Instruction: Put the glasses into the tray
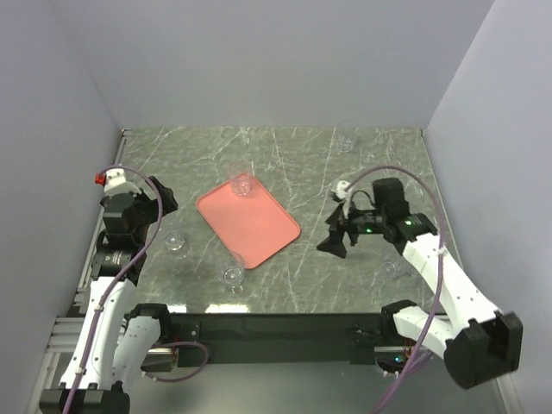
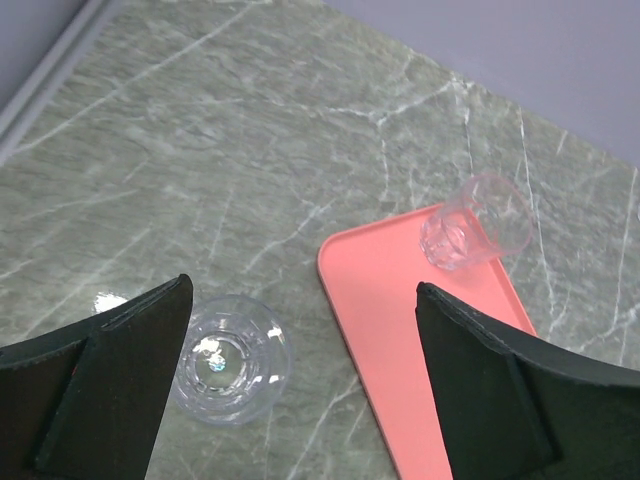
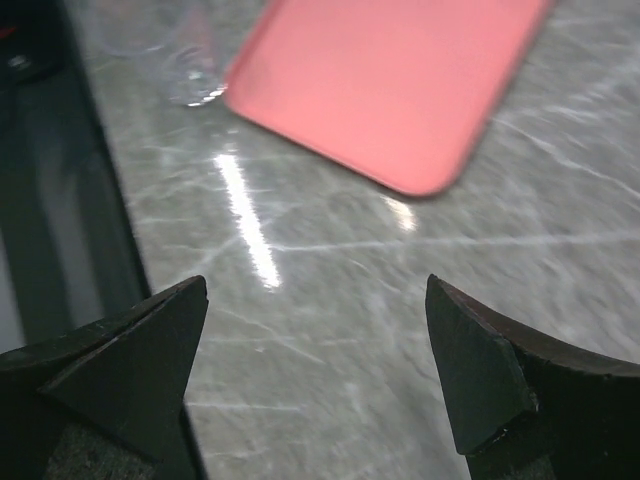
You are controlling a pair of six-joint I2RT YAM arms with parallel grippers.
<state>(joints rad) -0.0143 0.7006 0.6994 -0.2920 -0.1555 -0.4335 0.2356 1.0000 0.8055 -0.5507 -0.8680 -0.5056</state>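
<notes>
The green marbled tabletop (image 1: pixel 285 164) took up the whole floor of the scene. On it, left of centre, lay the salmon-pink tray (image 1: pixel 250 226), set at an angle to the edges. The left end effector (image 1: pixel 160 203) hung over the tabletop off the tray's left side, fingers spread wide, gripping nothing. The right end effector (image 1: pixel 335 237) hovered on the other side, pointed towards the tray, and it too was released, its two dark fingers well apart with only bare marble between them in its wrist view.

And the glasses, clear and hard to pick out! The first glass (image 1: pixel 242 185) sat inside the tray at its far corner. The second glass (image 2: pixel 230 372) stood on the tabletop just left of the tray; from the left wrist it showed low between the spread fingers, close to the left one. The third glass (image 1: pixel 233 276) rested on the tabletop just beside the tray's near corner. The fourth glass (image 1: pixel 346 143) was well apart from the rest, near the far edge
</notes>
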